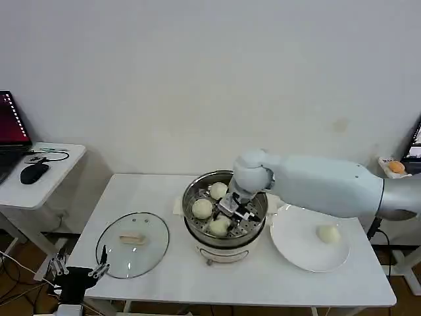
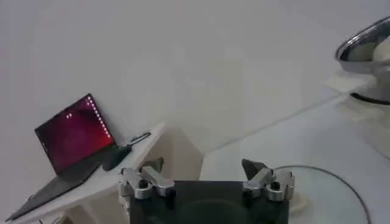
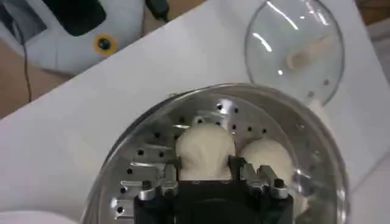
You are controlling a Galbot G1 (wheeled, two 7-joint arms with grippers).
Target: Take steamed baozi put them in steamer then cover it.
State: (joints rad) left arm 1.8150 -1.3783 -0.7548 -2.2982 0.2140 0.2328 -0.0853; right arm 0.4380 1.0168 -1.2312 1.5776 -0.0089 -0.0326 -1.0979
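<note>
The steamer point(image 1: 187, 201) stands mid-table with three steamed baozi on its perforated tray point(image 3: 141, 159). My right gripper point(image 1: 231, 213) reaches down into the pot and is shut on the nearest baozi point(image 1: 219, 226), whose sides press against both fingers point(image 3: 205, 149). A second baozi point(image 3: 268, 159) lies right beside it. A further baozi point(image 1: 327, 233) sits on the white plate point(image 1: 296, 247) to the right. The glass cover point(image 1: 150, 227) lies flat on the table left of the steamer point(image 3: 292, 36). My left gripper point(image 1: 79, 268) is parked open off the table's front left corner point(image 2: 202, 164).
A side table at the far left carries a laptop point(image 1: 10, 128) and a mouse point(image 1: 33, 172). The left wrist view shows the same laptop point(image 2: 73, 137). An orange object point(image 1: 395, 167) rests on a shelf at the right edge. Bare tabletop lies in front of the steamer.
</note>
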